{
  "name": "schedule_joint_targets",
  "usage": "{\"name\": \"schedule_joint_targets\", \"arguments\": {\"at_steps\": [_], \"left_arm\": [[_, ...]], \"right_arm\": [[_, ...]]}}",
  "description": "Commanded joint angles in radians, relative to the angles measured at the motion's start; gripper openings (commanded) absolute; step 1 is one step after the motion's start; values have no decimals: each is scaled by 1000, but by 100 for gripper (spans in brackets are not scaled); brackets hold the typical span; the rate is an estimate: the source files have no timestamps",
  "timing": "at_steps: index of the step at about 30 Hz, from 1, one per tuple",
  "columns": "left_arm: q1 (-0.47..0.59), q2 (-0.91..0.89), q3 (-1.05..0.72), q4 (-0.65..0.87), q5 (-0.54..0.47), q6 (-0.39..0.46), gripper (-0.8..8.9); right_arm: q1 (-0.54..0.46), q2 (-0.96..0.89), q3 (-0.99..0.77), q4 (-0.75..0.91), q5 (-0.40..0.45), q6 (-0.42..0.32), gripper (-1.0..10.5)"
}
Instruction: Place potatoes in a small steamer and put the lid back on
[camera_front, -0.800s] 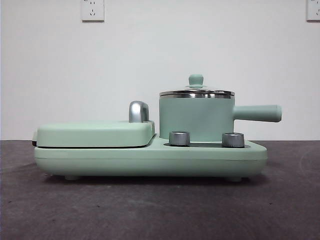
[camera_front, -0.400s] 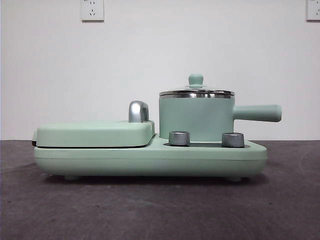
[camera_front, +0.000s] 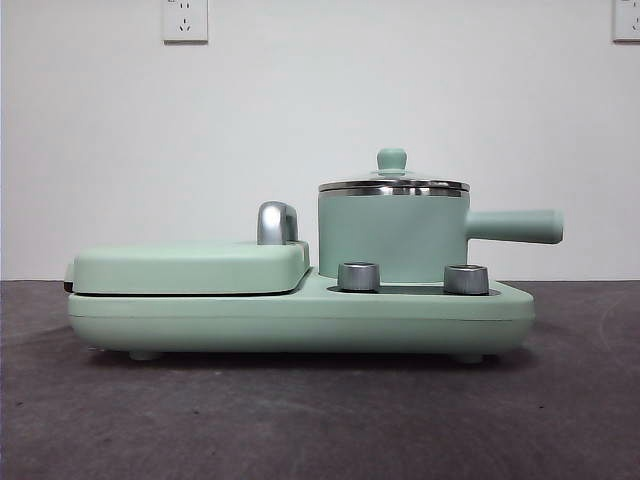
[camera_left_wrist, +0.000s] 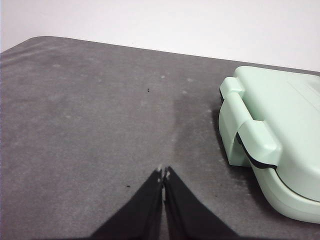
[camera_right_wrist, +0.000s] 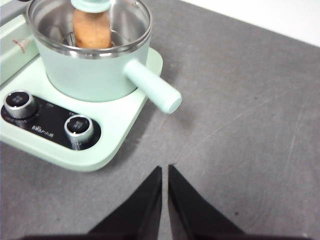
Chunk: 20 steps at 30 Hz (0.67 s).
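Observation:
The small steamer (camera_front: 392, 238), a mint-green pot with a steel rim and side handle, stands on the right half of the green cooker base (camera_front: 300, 318). The glass lid (camera_front: 393, 183) with its green knob sits on it. In the right wrist view the steamer (camera_right_wrist: 95, 70) shows the orange-brown potato (camera_right_wrist: 91, 29) inside, under the lid (camera_right_wrist: 127, 15). My right gripper (camera_right_wrist: 164, 170) is shut and empty over the table, off the pot's handle side. My left gripper (camera_left_wrist: 163, 173) is shut and empty over the bare table beside the griddle end.
A flat mint-green griddle cover (camera_front: 190, 266) with a chrome handle (camera_front: 277, 222) fills the base's left half and shows in the left wrist view (camera_left_wrist: 272, 135). Two steel knobs (camera_front: 359, 276) sit on the front of the base. The dark grey table (camera_front: 300, 420) spreads around.

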<state>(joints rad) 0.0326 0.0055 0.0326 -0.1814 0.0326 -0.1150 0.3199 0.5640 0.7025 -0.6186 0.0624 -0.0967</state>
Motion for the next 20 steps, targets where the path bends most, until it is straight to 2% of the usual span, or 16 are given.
{"name": "schedule_joint_targets", "arguments": {"at_steps": [1, 4, 11, 15, 20], "left_arm": [[0, -2, -19, -5, 10, 17, 6], [0, -2, -19, -5, 11, 17, 6], [0, -2, -19, -6, 11, 17, 6], [0, -2, -19, -6, 11, 17, 6], [0, -2, -19, -5, 10, 17, 6]], "right_arm": [[0, -12, -31, 58, 36, 20, 17], [-38, -88, -141, 174, 60, 20, 17], [-188, -356, -480, 416, 58, 89, 17], [-254, -475, -602, 471, 27, 103, 17], [-286, -560, -691, 481, 10, 145, 17]]}}
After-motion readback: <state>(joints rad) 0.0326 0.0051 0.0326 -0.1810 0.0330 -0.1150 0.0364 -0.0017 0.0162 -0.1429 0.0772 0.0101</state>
